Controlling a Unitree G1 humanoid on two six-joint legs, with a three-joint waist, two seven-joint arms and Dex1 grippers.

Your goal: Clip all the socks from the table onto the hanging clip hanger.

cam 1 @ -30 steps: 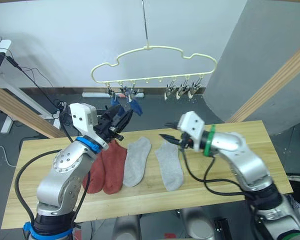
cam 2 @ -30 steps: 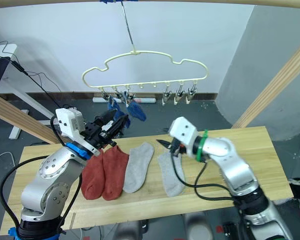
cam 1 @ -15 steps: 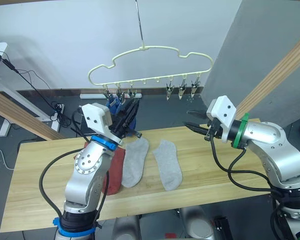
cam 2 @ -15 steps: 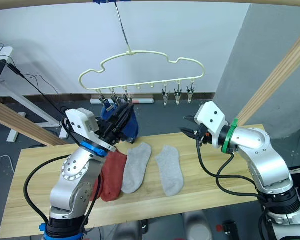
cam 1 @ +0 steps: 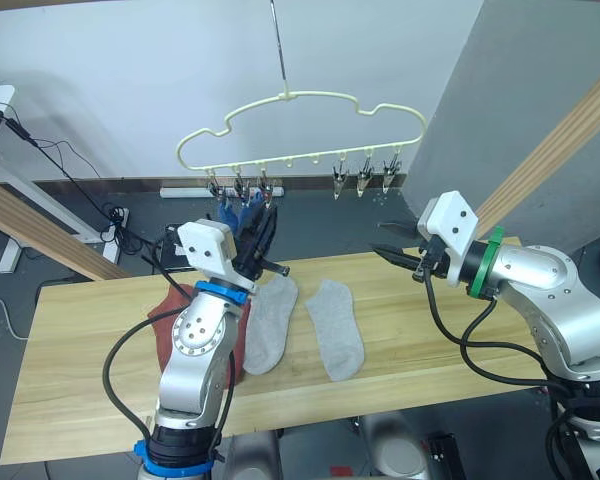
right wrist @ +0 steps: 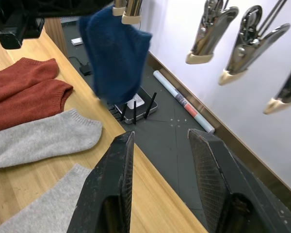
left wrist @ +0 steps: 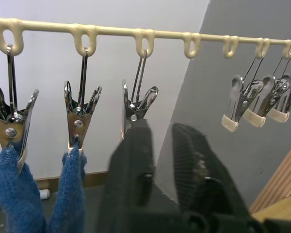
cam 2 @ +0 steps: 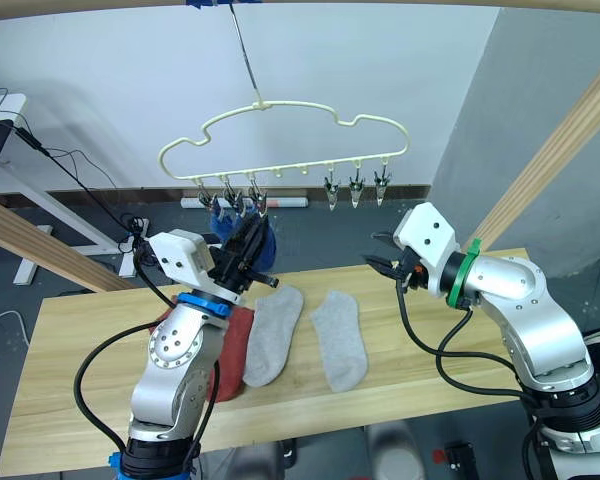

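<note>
Two blue socks (left wrist: pixel 19 194) hang clipped on the clip hanger (cam 1: pixel 300 130). The left gripper (left wrist: pixel 160 145) sits narrowly parted, seemingly empty, under the third clip (left wrist: pixel 136 109). The right gripper (right wrist: pixel 160 160) hovers partly open beyond the grey socks (cam 1: pixel 300 320) and red socks (right wrist: pixel 24 92) on the table (cam 1: pixel 430 340).

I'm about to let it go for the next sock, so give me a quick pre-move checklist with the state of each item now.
1. Blue socks clipped on the clip hanger: ok, both hang from clips at its left end.
2. Free clips left: ok, the third clip and three clips further along hold nothing.
3. Left gripper empty: ok, jaws slightly apart just below the third clip, nothing between them.
4. Right gripper empty: ok, jaws open.
5. Socks reachable on the table: ok, two grey socks lie flat; the red socks are partly behind the left arm.
</note>
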